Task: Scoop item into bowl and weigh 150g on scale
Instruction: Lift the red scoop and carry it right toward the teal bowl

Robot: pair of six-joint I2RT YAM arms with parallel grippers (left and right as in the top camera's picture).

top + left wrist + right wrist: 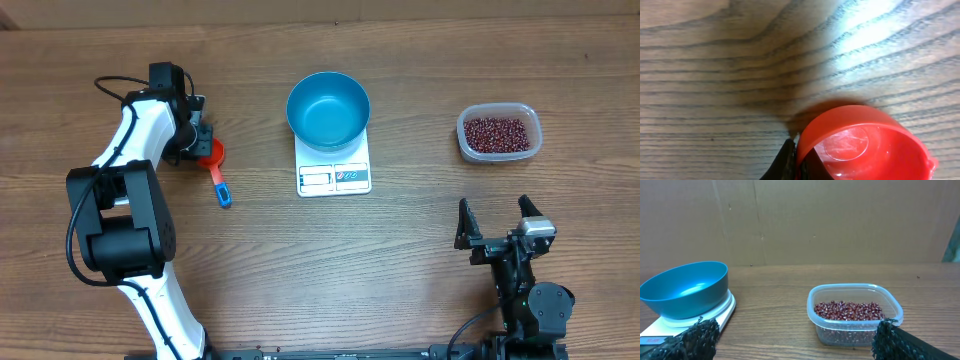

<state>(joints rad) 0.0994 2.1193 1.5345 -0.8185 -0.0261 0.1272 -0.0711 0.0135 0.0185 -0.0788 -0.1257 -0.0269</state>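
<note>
A red scoop (212,155) with a blue handle (222,191) lies on the table at the left. My left gripper (203,141) is shut on the scoop's rim. In the left wrist view its black fingertips (788,159) pinch the thin wall of the red scoop (865,147), one inside and one outside. The blue bowl (328,108) stands empty on the white scale (335,178) at the centre. The beans (497,133) lie in a clear tub at the right. My right gripper (495,218) is open near the front right, facing the beans (849,310) and the bowl (685,287).
The clear plastic tub (465,148) holding the beans stands at the right, a short way behind my right gripper. In the right wrist view the scale (720,315) is to the left of the tub (855,330). A brown wall runs behind the table.
</note>
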